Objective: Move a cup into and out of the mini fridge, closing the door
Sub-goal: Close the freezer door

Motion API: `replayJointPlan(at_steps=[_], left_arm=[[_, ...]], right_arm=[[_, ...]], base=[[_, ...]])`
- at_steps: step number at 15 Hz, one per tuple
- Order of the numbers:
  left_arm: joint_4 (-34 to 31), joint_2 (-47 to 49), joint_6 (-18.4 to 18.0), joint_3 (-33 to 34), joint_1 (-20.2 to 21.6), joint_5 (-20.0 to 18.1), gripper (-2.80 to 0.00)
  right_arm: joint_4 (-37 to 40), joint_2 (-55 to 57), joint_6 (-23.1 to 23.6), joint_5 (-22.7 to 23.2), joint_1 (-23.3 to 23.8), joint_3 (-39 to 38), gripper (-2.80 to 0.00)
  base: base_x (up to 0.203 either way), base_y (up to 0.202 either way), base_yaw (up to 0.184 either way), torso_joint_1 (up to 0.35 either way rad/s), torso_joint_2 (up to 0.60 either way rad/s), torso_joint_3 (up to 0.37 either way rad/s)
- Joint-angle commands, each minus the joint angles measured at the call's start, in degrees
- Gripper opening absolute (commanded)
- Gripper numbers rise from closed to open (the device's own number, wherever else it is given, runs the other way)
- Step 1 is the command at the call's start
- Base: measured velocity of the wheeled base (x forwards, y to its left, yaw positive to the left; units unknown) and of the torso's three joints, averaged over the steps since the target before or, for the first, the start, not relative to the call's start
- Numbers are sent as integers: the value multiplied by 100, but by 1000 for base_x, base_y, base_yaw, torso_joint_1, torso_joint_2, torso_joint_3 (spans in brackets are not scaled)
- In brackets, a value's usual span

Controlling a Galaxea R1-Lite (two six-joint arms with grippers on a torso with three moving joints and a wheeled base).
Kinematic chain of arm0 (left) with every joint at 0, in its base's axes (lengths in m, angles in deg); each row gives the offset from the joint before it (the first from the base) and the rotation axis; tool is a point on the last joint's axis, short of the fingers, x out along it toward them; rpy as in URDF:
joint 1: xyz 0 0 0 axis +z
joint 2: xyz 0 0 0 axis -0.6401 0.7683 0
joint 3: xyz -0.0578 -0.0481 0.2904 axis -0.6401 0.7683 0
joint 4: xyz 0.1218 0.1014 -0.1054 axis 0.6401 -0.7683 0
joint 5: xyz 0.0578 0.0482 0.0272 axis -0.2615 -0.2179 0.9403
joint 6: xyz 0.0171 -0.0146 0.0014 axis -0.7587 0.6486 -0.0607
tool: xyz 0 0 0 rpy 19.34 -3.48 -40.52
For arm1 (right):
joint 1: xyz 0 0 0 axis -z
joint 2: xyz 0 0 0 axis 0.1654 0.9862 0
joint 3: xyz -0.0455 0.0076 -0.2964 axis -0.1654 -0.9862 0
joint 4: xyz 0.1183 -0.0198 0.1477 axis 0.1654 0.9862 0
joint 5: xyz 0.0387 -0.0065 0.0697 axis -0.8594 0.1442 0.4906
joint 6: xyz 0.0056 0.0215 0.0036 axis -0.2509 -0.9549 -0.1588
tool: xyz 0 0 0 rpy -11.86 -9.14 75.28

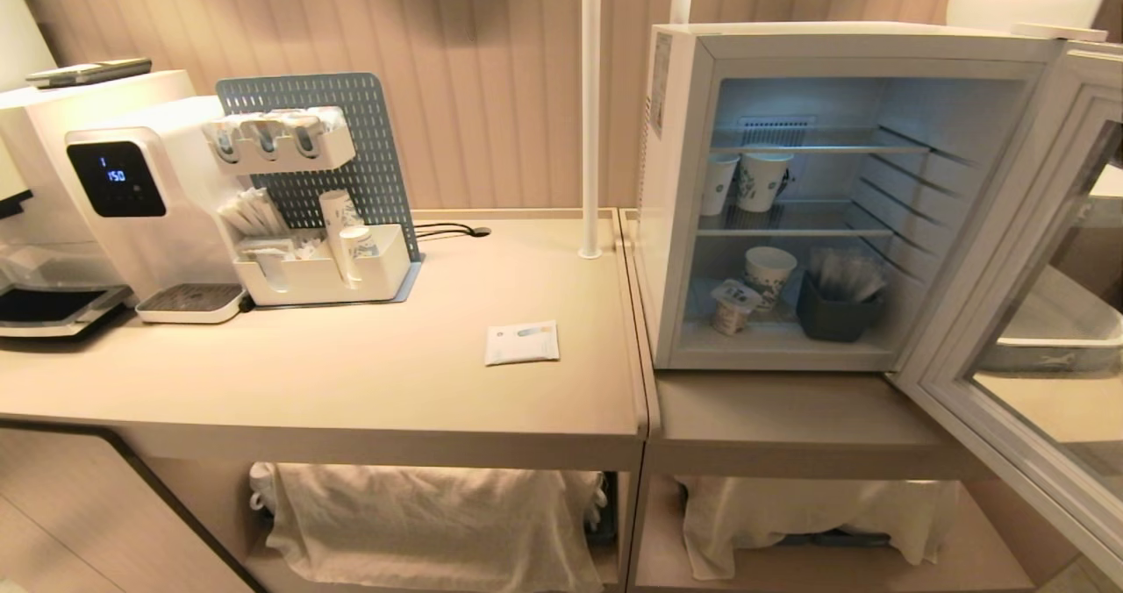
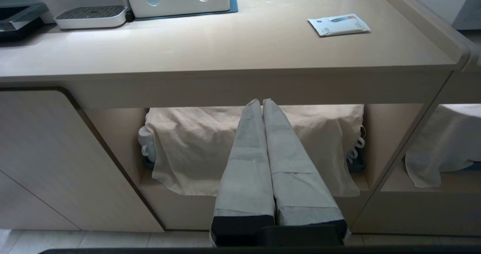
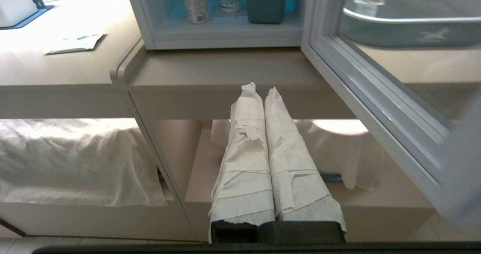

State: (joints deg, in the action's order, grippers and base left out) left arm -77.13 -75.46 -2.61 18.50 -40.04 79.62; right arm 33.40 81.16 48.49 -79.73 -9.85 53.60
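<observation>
Nearest the robot, both arms sit low in front of the counter, outside the head view. The left gripper (image 2: 262,103) has its wrapped fingers pressed together and holds nothing; it points at the cloth-draped lower shelf (image 2: 188,152) under the counter (image 2: 225,51). The right gripper (image 3: 258,90) is likewise closed and empty, aimed at the counter edge below the mini fridge (image 1: 680,198). On the counter lies a flat white sachet (image 1: 522,343) whose print is too small to read. The door (image 1: 1009,312) stands swung wide to the right. On the fridge floor the cup (image 1: 733,305) stands upright near the front left, just beside a printed paper cup (image 1: 770,273) and a dark bin (image 1: 838,312). Far left, the water dispenser (image 1: 132,198) shows "150" on its display.
</observation>
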Motion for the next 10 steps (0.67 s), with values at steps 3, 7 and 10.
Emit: replayJointPlan(at_steps=[3, 7, 10], left_arm=[[-11, 6, 5, 0, -2, 1, -280], [-2, 6, -91, -8, 4, -11, -280], [-2, 6, -214, 0, -2, -32, -280]], right_arm=[[1, 9, 3, -3, -2, 0, -280], [1, 18, 3, -3, -2, 0, -280], [1, 18, 3, -3, -2, 0, -280]], base=[[-187, 0, -1, 3, 2, 0], [-48, 0, -1, -1, -1, 3], [14, 5, -3, 1, 4, -1]])
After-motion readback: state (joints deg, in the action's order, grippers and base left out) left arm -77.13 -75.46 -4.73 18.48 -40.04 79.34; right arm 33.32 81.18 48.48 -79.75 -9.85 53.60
